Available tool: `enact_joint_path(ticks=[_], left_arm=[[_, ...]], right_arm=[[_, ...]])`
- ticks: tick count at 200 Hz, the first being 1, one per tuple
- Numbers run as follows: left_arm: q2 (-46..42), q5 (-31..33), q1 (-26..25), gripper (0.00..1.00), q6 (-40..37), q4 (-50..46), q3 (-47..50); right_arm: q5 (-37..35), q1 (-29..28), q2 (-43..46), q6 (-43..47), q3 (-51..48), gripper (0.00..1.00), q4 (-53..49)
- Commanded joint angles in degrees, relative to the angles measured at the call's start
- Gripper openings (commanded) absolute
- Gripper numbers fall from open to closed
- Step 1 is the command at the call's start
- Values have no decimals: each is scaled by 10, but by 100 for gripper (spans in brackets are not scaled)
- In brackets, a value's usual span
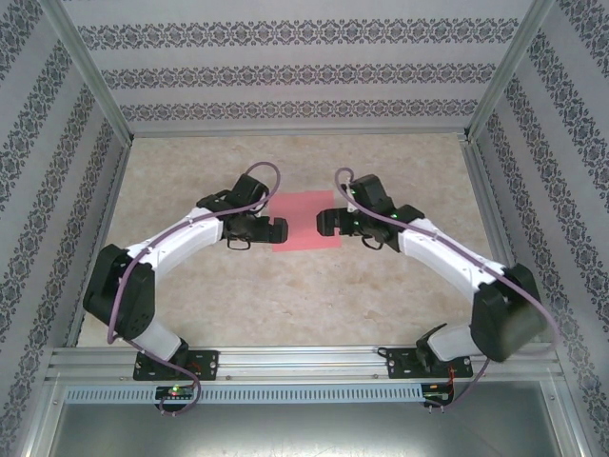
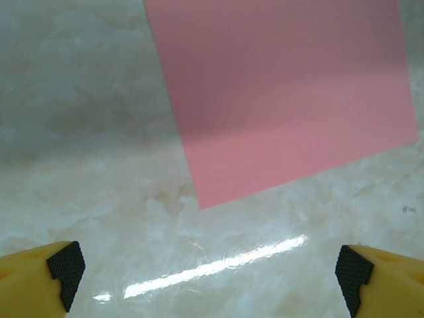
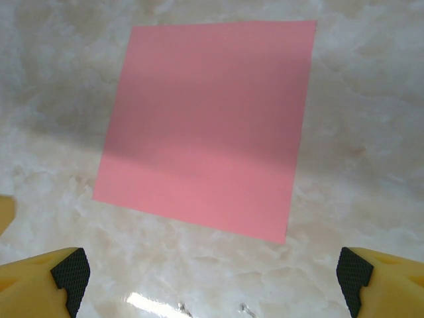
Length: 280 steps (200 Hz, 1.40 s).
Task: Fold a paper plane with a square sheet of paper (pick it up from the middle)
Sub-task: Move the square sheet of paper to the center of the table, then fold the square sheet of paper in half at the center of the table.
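The square sheet of paper (image 1: 304,221) is pink-red and lies flat and unfolded on the marble tabletop, in the middle. My left gripper (image 1: 273,228) hovers at its left edge and my right gripper (image 1: 328,224) at its right edge, the two facing each other. In the left wrist view the sheet (image 2: 285,93) fills the upper right, ahead of the open left gripper (image 2: 211,278), whose fingertips (image 2: 66,271) hold nothing. In the right wrist view the sheet (image 3: 205,126) lies ahead of the open right gripper (image 3: 212,281), well beyond its fingertips (image 3: 354,275). The paper plane is out of view.
Patterned walls (image 1: 57,171) enclose the table on the left, back and right, with aluminium posts (image 1: 495,76) at the corners. A metal rail (image 1: 304,362) carrying both arm bases runs along the near edge. Bare marble surface (image 1: 304,295) surrounds the sheet.
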State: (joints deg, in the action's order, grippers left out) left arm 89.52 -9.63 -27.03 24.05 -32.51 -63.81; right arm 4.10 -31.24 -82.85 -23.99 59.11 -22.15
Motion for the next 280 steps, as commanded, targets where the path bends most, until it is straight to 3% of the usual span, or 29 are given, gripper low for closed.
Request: enact_joint_path(ticks=[1,47,166,280], left_arm=[[-39,-65,36,100,-26,42,37],[-77,-80,84,100,-28,75,82],[-94,-97,149,100,-27,109,134],[-77,-112,152,100,-24,111,134]], right_arm=[[-78,-32,-58,-36,52,98,-41],[-123,-61,-185,-59,153,98,-84],[-121,-72,-396,-105,354,93,-148],[-132,-78,-476,-118,436,90,-192]])
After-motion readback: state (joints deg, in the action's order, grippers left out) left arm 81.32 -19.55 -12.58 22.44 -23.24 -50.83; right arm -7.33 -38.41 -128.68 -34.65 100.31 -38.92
